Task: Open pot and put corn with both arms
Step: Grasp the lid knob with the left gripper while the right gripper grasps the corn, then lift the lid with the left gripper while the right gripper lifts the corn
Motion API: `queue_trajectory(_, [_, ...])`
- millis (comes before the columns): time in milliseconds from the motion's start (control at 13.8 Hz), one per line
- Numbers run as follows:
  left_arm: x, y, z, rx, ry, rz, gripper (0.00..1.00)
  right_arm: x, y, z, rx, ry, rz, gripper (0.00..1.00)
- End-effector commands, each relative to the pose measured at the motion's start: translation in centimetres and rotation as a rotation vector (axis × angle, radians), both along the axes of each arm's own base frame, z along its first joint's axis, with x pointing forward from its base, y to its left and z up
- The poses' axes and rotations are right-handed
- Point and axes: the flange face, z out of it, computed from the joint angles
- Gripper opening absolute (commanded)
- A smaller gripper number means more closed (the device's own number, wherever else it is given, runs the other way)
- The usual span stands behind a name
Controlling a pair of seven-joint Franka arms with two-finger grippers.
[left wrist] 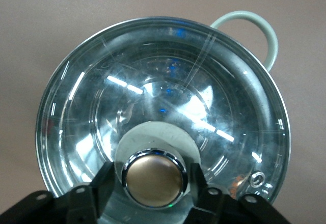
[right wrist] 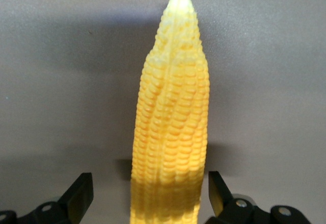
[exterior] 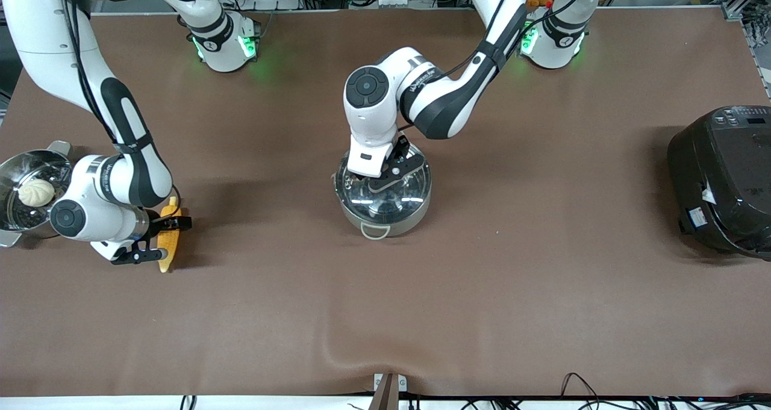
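Lid (left wrist: pixel 163 112) remains seated on the pot (exterior: pixel 383 208) at mid-tabletop (exterior: pixel 482 289); opening not yet done. Left gripper (left wrist: pixel 154 183) is down over the lid, fingers (left wrist: pixel 104 183) spread either side of the knob (left wrist: pixel 154 178), not yet closed. Corn (right wrist: pixel 170 132) lies flat on the tabletop toward the right arm's end. Right gripper (right wrist: pixel 147 196) straddles it, fingers apart with gaps showing; no grasp. Judgement: both grasps, lid removal and corn placement remain.
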Motion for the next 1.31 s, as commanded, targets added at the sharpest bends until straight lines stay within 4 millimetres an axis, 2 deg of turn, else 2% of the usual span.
queue_trajectory(0, [-0.1,-0.2,0.1,0.016,-0.006,0.01,0.45,0.5,-1.5,-0.2,0.014,-0.006,0.041,0.7])
queue_trajectory(73, [-0.1,-0.2,0.1,0.016,-0.006,0.01,0.28,0.5,-1.6,-0.2,0.016,-0.008,0.039,0.18])
queue_trajectory(145, [-0.1,-0.2,0.2,0.015,-0.007,0.01,0.13,0.5,-1.7,-0.3,0.016,-0.014,0.036,0.0])
queue_trajectory(218, [-0.1,-0.2,0.3,0.014,-0.009,0.01,0.02,0.4,-1.6,-0.3,0.017,-0.011,0.037,0.0])
queue_trajectory(509, [0.1,0.1,1.8,0.003,-0.026,0.012,0.0,0.3,-1.6,-0.3,0.018,-0.005,0.037,0.0])
queue_trajectory(655, [-0.1,0.5,4.1,0.003,-0.033,0.012,0.0,0.3,-1.3,0.1,0.019,-0.002,0.043,0.0])
queue_trajectory(873, [-0.7,2.3,10.6,-0.011,-0.044,0.008,0.0,0.3,-0.5,1.6,0.025,0.023,0.053,0.0])
queue_trajectory(1018, [-0.3,5.3,15.5,-0.015,-0.05,-0.02,0.0,0.3,-0.2,3.0,0.027,0.031,0.057,0.0])
queue_trajectory(1164, [2.0,11.0,20.0,-0.015,-0.045,-0.097,0.0,0.2,0.8,4.5,0.03,0.038,0.067,0.0])
queue_trajectory(1236, [2.8,13.4,20.8,-0.01,-0.036,-0.14,0.0,0.2,2.2,5.8,0.03,0.046,0.077,0.0])
